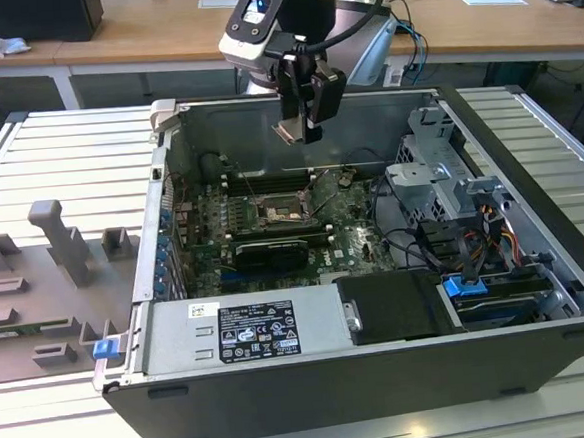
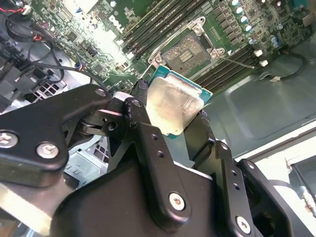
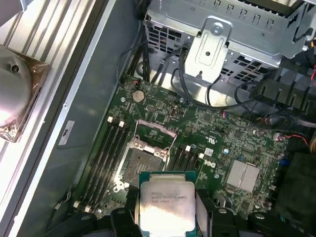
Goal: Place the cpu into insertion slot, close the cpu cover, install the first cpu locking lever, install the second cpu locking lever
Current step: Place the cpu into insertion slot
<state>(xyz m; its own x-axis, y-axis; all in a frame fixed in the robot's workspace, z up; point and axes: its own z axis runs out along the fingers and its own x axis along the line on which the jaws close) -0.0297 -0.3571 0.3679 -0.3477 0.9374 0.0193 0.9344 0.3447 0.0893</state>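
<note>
Cpu (image 2: 173, 106) was gripped in the gripper (image 2: 172, 107), its two black fingers (image 2: 148, 143) pressed against opposite edges of the chip, silver face toward the camera in both wrist views. In the exterior view the gripper (image 1: 301, 128) hung over the open computer case (image 1: 528, 152), near the top of its far wall, with the cpu (image 1: 289, 131) at its tip and clear of the board.

Insertion slot (image 1: 284, 213) sat on the green motherboard (image 1: 359, 239) below the gripper, its contact field exposed. In the first wrist view the cpu (image 3: 165, 205) was well above the slot (image 3: 143, 163) and off to one side, not touching it. The cpu cover (image 3: 156, 126) stood swung up at one edge of the slot. Levers: could not tell their position.

Memory slots (image 3: 106, 148) ran alongside the slot. A black card (image 1: 271, 252) lay just beside the slot on its near side in the exterior view. Drive cage (image 1: 439, 169) was at the exterior view's right. Grey fixtures (image 1: 58, 245) rested on the ribbed table (image 1: 545, 402) at the exterior view's left, outside the case.
</note>
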